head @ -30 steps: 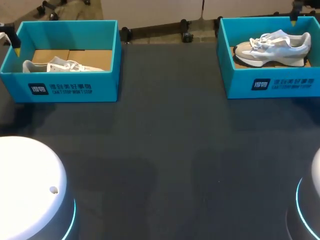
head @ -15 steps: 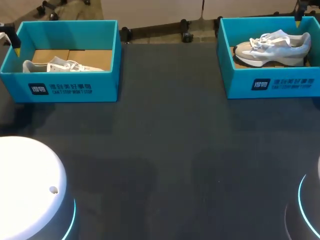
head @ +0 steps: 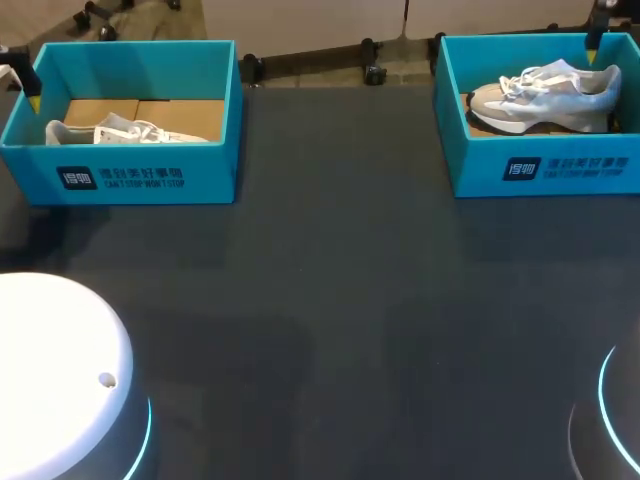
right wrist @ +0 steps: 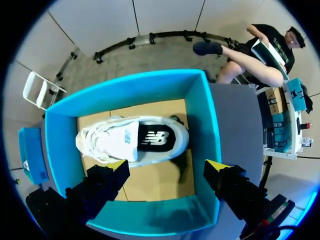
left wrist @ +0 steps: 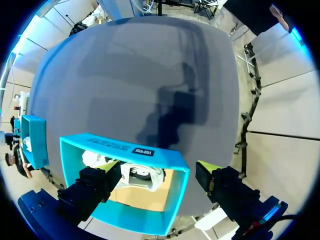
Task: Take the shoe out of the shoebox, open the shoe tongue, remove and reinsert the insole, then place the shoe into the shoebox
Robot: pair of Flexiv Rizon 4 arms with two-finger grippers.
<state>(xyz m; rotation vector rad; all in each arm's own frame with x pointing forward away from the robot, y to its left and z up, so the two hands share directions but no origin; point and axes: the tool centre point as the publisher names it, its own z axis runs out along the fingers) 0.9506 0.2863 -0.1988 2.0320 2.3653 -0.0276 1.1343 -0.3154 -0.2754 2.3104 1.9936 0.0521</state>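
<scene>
Two teal shoeboxes stand at the table's far corners. The left box (head: pixel 140 178) holds a white shoe (head: pixel 120 132) lying low behind its front wall. In the right box (head: pixel 560 170) a grey and white shoe (head: pixel 545 95) rests on its sole. My left gripper (head: pixel 32 98) hangs at the left box's outer end. From the left wrist, that gripper (left wrist: pixel 157 167) is open above the box (left wrist: pixel 125 150) and its shoe (left wrist: pixel 142 175). My right gripper (right wrist: pixel 166 165) is open over the right box (right wrist: pixel 60 150), just short of the shoe (right wrist: pixel 130 140); one yellow tip (head: pixel 594 38) shows in the head view.
Dark table surface (head: pixel 330 300) stretches between and in front of the boxes. My left arm's white round base (head: pixel 60 380) fills the near left corner. A lit ring of the right arm's base (head: pixel 615 420) shows at the near right edge.
The right arm's white body has slid out of the near right edge of the head view. Its yellow tip over the right box has shifted slightly rightward. The left arm and both shoes have kept still.
</scene>
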